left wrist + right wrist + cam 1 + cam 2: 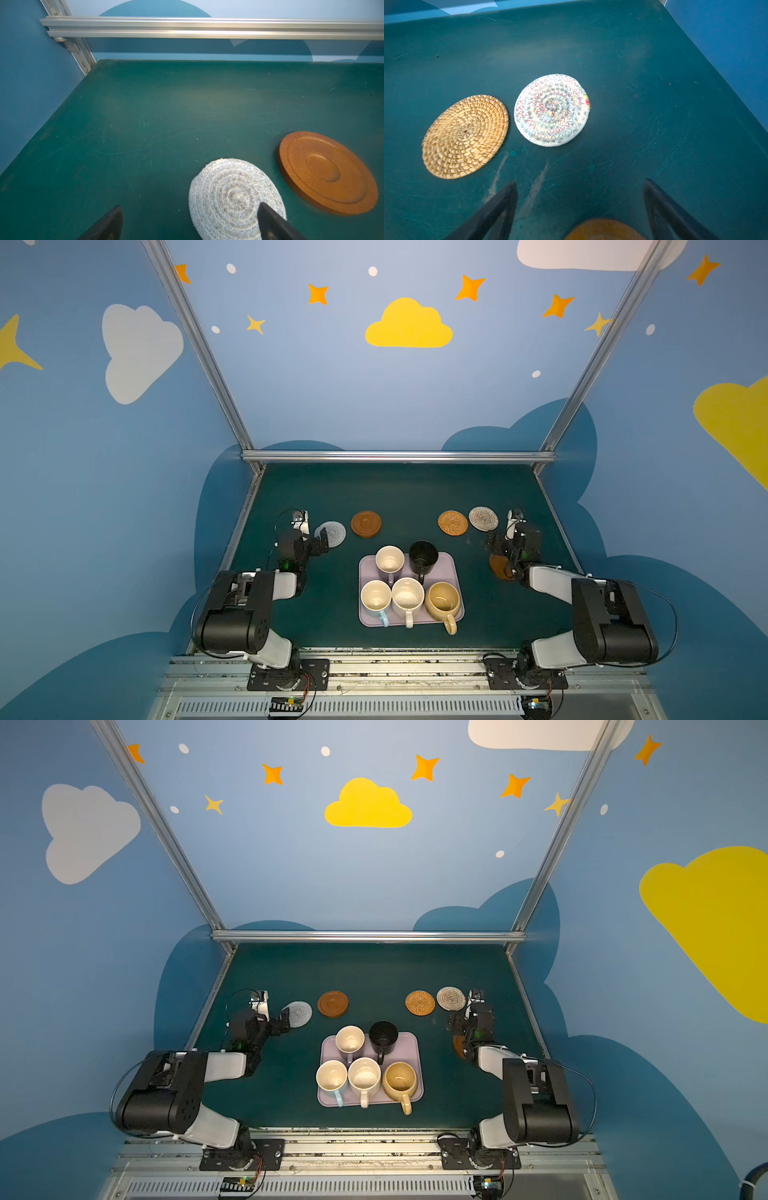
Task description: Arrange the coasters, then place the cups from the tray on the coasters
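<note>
5 cups (408, 595) crowd the tray (446, 568) — left tool (190, 206) and right tool (580, 182) both spread wide

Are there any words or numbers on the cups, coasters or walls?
None can be read.
The pale lilac rectangular tray, its five mugs and the round coasters carry no writing.
The blue walls show only painted clouds and stars.
Anything printed on the small circuit boards is too small.

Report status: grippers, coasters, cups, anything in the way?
Left gripper, right gripper: jaws open, empty. Grey coaster, brown coaster, orange coaster, cream coaster in far row; second brown coaster under right gripper. Five cups on tray. Nothing in the way.
</note>
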Controlling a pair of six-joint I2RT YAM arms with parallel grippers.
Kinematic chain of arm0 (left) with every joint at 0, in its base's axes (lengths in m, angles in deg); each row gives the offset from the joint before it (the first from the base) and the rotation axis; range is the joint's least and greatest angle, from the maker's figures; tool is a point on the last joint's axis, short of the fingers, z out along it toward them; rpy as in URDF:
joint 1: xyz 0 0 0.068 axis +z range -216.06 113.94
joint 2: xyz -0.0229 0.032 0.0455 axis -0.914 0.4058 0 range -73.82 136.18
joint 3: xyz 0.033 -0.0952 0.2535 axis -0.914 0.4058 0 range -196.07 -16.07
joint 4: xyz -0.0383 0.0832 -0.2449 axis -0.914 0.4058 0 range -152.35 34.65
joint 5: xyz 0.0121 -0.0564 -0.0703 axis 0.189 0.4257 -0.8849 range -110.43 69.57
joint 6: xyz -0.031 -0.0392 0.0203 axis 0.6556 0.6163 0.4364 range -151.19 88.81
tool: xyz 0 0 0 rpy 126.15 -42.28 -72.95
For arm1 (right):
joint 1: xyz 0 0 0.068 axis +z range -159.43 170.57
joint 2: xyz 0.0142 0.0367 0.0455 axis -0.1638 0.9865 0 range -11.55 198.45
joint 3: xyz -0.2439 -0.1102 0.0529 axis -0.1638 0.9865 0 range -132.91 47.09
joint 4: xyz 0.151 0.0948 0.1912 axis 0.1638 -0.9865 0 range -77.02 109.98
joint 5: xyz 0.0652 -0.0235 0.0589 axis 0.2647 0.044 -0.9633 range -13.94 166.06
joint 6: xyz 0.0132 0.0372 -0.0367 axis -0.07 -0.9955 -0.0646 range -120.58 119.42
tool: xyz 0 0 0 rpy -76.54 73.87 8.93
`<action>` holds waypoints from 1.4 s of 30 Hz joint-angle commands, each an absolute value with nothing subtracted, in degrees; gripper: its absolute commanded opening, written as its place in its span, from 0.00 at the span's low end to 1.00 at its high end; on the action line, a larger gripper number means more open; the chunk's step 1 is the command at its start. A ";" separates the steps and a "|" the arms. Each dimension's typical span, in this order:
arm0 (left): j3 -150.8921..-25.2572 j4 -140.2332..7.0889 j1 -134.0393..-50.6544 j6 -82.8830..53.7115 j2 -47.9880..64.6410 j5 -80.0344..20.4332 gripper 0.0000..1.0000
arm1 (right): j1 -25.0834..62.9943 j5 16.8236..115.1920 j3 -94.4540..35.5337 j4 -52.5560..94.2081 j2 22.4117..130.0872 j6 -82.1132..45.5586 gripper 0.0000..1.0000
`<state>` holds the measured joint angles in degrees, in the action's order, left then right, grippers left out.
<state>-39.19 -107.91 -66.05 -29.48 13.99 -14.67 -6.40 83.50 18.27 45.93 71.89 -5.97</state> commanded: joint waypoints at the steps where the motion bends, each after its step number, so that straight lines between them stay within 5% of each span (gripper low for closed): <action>1: -39.50 -107.57 -65.83 -29.83 13.99 -15.24 1.00 | -6.59 83.62 17.34 46.23 71.59 -6.34 0.93; 42: -40.27 -104.24 -65.71 -28.83 11.14 -13.84 1.00 | -6.57 83.50 16.99 45.22 70.78 -6.39 0.93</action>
<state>-39.21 -107.26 -66.05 -29.41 13.67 -14.45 -6.40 83.50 18.27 45.89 71.89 -5.97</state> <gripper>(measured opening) 0.996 0.933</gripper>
